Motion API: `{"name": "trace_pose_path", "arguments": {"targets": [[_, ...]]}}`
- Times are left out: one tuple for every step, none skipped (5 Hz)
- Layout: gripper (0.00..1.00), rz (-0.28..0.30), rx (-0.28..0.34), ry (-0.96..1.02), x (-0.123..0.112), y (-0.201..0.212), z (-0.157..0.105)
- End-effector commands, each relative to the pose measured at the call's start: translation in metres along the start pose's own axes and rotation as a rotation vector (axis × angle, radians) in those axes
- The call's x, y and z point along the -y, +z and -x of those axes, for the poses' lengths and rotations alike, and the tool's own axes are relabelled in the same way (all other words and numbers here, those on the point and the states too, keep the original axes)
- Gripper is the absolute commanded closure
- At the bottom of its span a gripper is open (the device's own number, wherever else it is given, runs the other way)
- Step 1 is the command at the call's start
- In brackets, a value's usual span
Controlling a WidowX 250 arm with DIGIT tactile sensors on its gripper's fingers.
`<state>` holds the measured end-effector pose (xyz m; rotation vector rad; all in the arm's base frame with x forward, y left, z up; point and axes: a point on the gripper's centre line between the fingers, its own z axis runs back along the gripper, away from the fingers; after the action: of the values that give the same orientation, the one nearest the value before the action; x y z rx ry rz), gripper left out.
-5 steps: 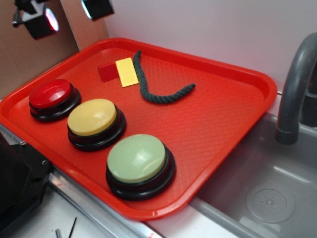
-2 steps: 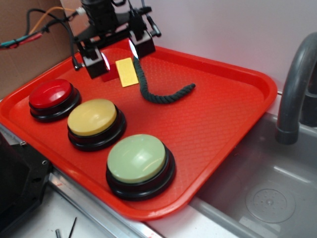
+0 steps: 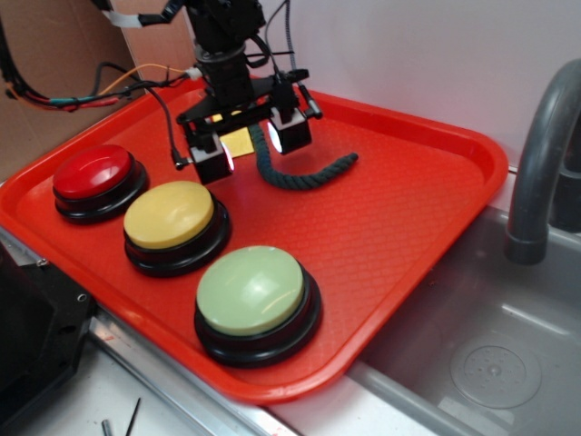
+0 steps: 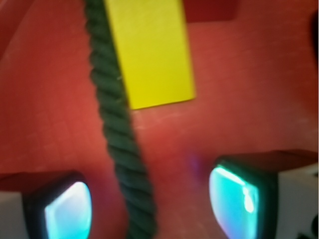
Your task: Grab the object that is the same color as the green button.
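1. Exterior view: the gripper hangs over the far left part of the red tray, its jaws spread apart. One finger sits left of the dark green rope, the other right of the rope's upper stretch, so the rope's far end runs up between them. Whether the pads touch the tray cannot be told. From there the rope curves toward the near side, then out to the right, lying flat on the tray. The yellow block shows only partly behind the fingers.
2. Same view, near left side of the tray: three dome buttons in a diagonal row, the red button farthest left, the yellow button in the middle, the green button nearest. All stand well apart from the rope. A grey faucet rises over the sink at right.
3. Wrist view: blurred. The rope runs top to bottom between the two fingertips, closer to the left one. The yellow block lies just right of the rope, with a red block at the top edge.
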<state>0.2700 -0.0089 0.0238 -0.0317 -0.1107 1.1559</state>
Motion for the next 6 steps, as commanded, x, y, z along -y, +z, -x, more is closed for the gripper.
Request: {"name": "trace_pose_path", "arguments": {"targets": [[1.00, 0.053, 0.038, -0.022, 0.015, -0.006, -0.010], [1.00, 0.034, 0.054, -0.013, 0.015, -0.011, -0.011], [1.00, 0.022, 0.073, -0.015, 0.017, -0.010, -0.011], [1.00, 0.030, 0.063, -0.080, 0.020, 0.004, -0.010], [1.00, 0.060, -0.002, -0.242, 0.022, 0.034, -0.007], [1.00, 0.111, -0.003, -0.372, 0.021, 0.063, -0.004]]}}
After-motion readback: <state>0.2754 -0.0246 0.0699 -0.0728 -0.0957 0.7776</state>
